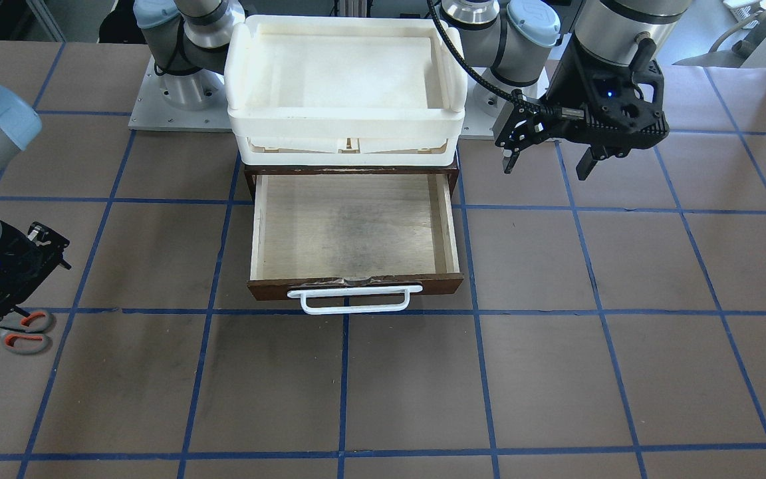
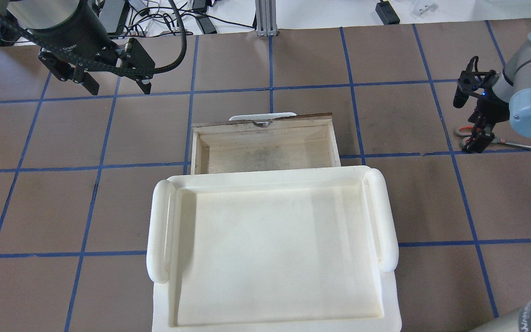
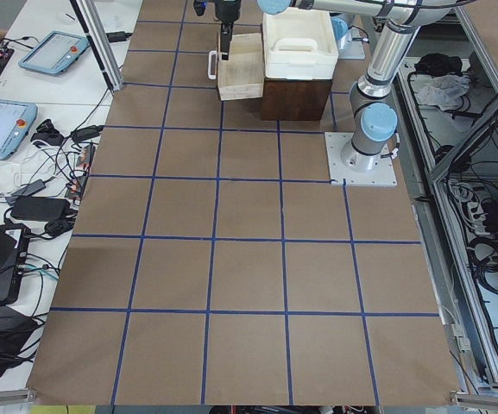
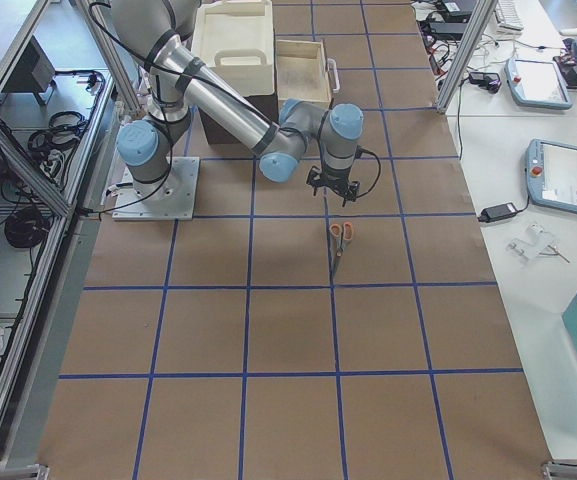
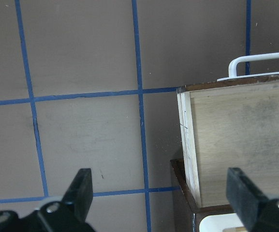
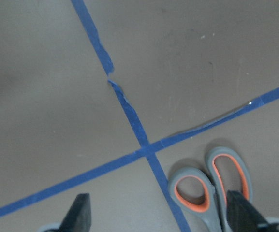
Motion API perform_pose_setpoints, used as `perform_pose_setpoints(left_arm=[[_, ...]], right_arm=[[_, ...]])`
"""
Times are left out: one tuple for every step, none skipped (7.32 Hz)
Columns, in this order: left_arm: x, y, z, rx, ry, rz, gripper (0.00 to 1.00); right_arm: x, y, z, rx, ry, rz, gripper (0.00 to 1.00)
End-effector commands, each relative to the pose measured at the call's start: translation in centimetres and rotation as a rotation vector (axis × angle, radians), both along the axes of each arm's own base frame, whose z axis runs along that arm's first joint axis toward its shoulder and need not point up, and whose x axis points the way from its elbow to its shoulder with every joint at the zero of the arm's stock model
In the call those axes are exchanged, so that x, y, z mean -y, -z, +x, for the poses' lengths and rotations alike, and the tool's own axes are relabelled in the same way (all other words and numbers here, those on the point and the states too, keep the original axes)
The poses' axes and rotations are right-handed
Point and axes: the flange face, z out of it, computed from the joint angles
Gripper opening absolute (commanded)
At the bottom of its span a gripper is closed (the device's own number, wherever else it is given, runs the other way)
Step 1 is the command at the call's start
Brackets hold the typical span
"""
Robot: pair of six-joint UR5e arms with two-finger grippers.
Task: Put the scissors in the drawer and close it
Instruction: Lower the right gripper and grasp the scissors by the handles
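Both grippers are spread wide: the right gripper hangs low over the scissors, which lie flat toward the bench's right end, seemingly ready to pinch them; the left gripper hovers beside the open, empty drawer facing the operators' edge, probably to push it shut.

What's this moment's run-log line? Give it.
stage: pre-grasp | scissors: on table | drawer: open, empty | right gripper: open over scissors handles | left gripper: open beside drawer
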Motion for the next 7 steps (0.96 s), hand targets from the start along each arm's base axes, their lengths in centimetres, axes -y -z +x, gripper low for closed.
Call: perform_pose_setpoints(left_arm=[[-0.1, -0.2, 0.0, 0.002, -0.002, -0.003, 1.0], [-0.5, -0.7, 0.1, 0.006, -0.002, -0.014, 1.0], [-0.6, -0.8, 0.2, 0.006, -0.004, -0.015, 1.0], [-0.4, -0.7, 0.2, -0.004, -0.006, -0.017, 1.0], [0.0, -0.2, 0.1, -0.005, -0.004, -0.011, 1.0], [-0.2, -0.5, 0.2, -0.005, -0.006, -0.017, 1.0], [-0.4, -0.8, 0.3, -0.006, -0.007, -0.021, 1.0]], right_arm=[[0.5, 4.1, -5.4, -0.023, -0.16, -0.046, 0.98], [0.0, 4.6, -7.8, -0.021, -0.193, -0.041, 0.96], [0.1, 4.6, -8.3, -0.027, -0.254, -0.045, 0.9], [0.6, 5.5, -8.8, -0.011, -0.281, -0.047, 0.87], [1.9, 6.3, -9.6, -0.01, -0.36, -0.046, 0.86], [2.2, 6.6, -9.9, -0.01, -0.371, -0.043, 0.83], [2.0, 6.7, -10.4, -0.007, -0.381, -0.038, 0.82]])
